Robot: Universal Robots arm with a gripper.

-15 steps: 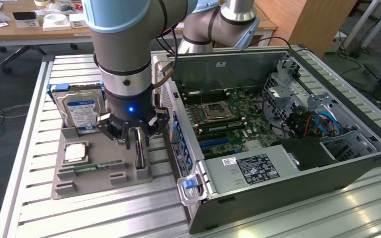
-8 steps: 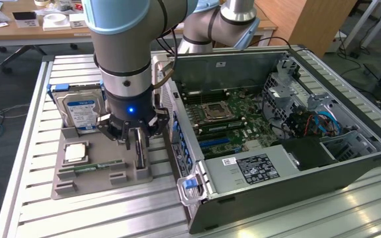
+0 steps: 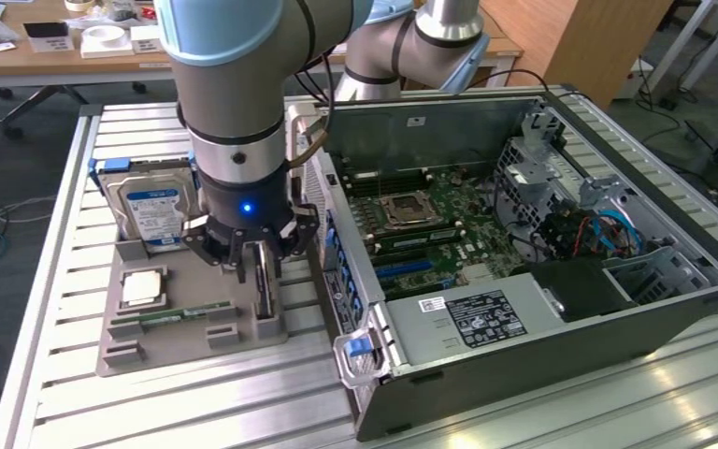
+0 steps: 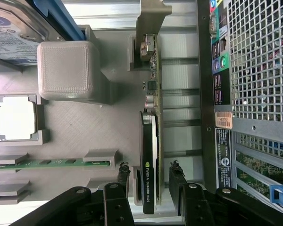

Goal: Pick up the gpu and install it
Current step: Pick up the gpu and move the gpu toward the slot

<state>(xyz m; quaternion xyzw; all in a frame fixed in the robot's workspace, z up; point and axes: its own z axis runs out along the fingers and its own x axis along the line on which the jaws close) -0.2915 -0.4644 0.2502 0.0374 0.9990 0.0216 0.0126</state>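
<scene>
While the grey robot arm reaches down from the upper middle of the exterior view, the things lie in a row from that view's left to its right. Farthest left, on the ribbed aluminium tabletop, sits a flat grey plastic holder tray. At the tray's upper left end a silver hard drive with a blue-and-white label stands upright. Below it in the frame a square silver processor chip rests in a pocket. Just beneath that, a narrow green memory stick lies between small blocks. On the tray's right-hand edge the gpu, a thin dark circuit card with a silver metal end bracket, stands on its long edge in a slot. The black pincer is down over it, left of the frame's centre. In the wrist view its two black fingers straddle the card, one on each face. A narrow gap shows on both sides, so the pincer is parted and grips nothing. Across the right half of the exterior view a dark open computer case lies just beside the tray, its motherboard exposed.
</scene>
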